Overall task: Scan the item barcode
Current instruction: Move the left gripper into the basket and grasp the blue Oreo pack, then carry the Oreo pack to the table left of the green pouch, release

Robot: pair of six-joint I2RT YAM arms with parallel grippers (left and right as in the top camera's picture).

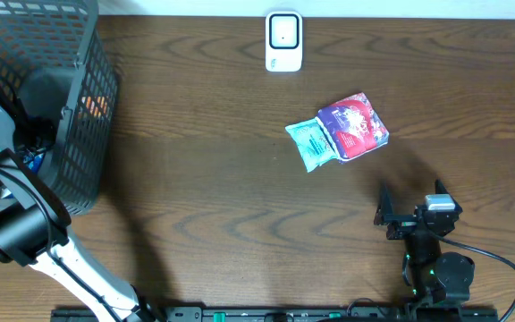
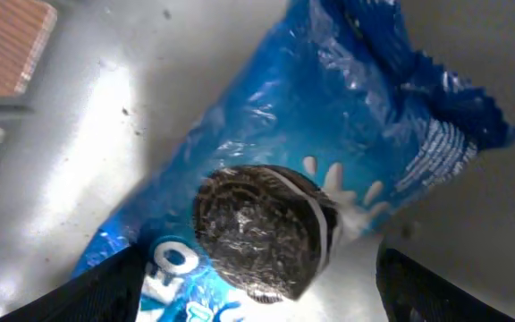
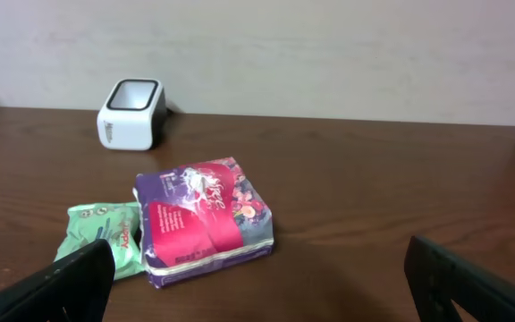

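Evidently the scan lay ahead. Your left gripper [image 2: 262, 286] hung wide open over the blue cookie packet [image 2: 347, 134] in the basket [image 1: 83, 116], holding nothing; lifting it and showing it to the scanner [image 1: 283, 40] remained. Your right gripper [image 3: 262, 277] stood wide open, empty, near the purple pack [image 3: 204, 219] and green pack [image 3: 97, 228].

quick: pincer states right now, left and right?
Left pincer: open, fingers either side of the cookie bag, no grip visible.
Right pincer: open, empty.
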